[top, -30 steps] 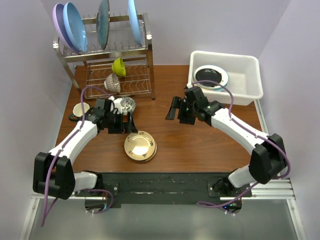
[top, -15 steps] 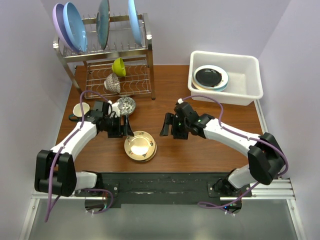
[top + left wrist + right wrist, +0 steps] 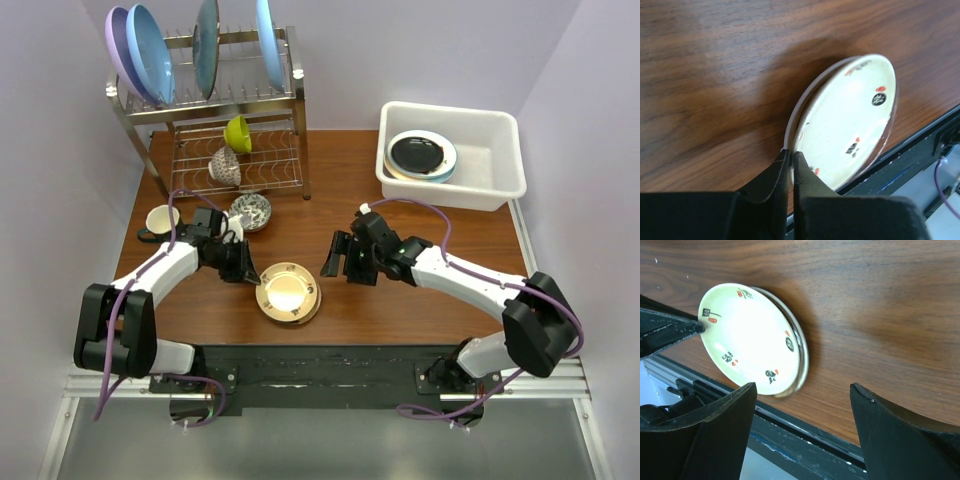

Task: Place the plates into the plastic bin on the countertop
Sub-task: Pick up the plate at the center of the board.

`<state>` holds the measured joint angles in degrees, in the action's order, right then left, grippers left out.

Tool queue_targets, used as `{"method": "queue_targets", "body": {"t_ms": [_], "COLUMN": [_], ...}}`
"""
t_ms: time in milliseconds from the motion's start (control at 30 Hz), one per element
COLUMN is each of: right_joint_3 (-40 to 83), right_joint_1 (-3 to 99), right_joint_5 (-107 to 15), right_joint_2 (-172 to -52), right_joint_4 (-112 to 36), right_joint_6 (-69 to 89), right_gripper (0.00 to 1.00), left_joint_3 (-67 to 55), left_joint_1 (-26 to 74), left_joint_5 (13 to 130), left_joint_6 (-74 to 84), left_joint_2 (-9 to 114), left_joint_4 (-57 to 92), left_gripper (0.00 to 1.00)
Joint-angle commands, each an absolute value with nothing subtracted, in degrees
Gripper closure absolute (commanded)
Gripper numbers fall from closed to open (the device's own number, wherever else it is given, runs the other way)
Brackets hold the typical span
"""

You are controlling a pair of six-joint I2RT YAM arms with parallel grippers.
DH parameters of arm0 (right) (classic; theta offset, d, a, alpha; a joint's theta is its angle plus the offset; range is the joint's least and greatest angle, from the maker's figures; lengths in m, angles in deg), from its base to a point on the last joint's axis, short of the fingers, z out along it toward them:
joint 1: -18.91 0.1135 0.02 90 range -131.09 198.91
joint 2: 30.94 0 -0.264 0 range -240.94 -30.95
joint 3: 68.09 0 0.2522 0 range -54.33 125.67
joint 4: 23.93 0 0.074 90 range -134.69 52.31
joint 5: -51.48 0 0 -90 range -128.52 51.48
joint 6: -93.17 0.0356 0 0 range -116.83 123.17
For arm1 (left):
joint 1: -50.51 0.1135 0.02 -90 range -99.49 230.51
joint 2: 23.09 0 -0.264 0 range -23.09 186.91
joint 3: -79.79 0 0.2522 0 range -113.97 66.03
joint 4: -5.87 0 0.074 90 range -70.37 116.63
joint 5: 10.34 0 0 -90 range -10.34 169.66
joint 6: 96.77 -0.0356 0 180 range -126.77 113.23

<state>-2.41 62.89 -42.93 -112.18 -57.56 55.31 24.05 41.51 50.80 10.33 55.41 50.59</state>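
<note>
A small stack of plates (image 3: 288,293) lies on the countertop (image 3: 400,310) near its front edge. The top one is a white plate with red spots (image 3: 847,122), resting on a gold-tan plate (image 3: 796,111). My left gripper (image 3: 250,272) is shut on the left rim of the spotted plate (image 3: 747,337), fingertips (image 3: 782,159) pinching it. My right gripper (image 3: 335,257) hangs open just right of the stack, nothing between its fingers (image 3: 727,412). The white plastic bin (image 3: 503,160) at the back right holds a glossy black plate (image 3: 420,152) on a cream-and-teal one.
A two-tier steel wire rack (image 3: 215,105) at the back left holds upright blue and lilac plates, a lime-green bowl (image 3: 238,133) and a patterned bowl. Another patterned bowl (image 3: 250,211) and a cream cup (image 3: 161,220) stand near my left arm. The black base rail runs close below the stack.
My left gripper has closed from wide open onto the spotted plate's rim, and the stack has slid slightly right. My right arm has moved lower and toward the front edge.
</note>
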Motion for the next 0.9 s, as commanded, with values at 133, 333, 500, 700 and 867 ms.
{"method": "queue_targets", "body": {"t_ms": [133,333,500,700,867], "right_joint_3": [-4.6,-6.8,-9.9,-12.5,-15.5], "right_joint_1": [63.3,63.3,63.3,63.4,63.4], "right_joint_5": [-41.4,-41.9,-44.4,-45.7,-47.0], "right_joint_2": [-109.7,-108.3,-106.8,-106.1,-106.1], "right_joint_4": [-55.2,-53.9,-49.5,-46.0,-41.9], "right_joint_6": [57.0,58.3,60.0,61.8,64.2], "right_gripper": [0.22,0.22,0.21,0.19,0.18], "left_joint_3": [23.8,22.9,22.1,20.3,20.0], "left_joint_1": [42.0,42.0,42.0,42.0,42.0], "left_joint_5": [48.5,48.4,46.1,45.5,44.7], "left_joint_6": [10.1,9.8,11.2,11.2,11.3], "left_joint_2": [55.1,53.6,51.7,51.0,50.0], "left_joint_4": [49.5,50.0,49.6,50.5,50.5], "left_gripper": [1.0,1.0,1.0,1.0,1.0]}}
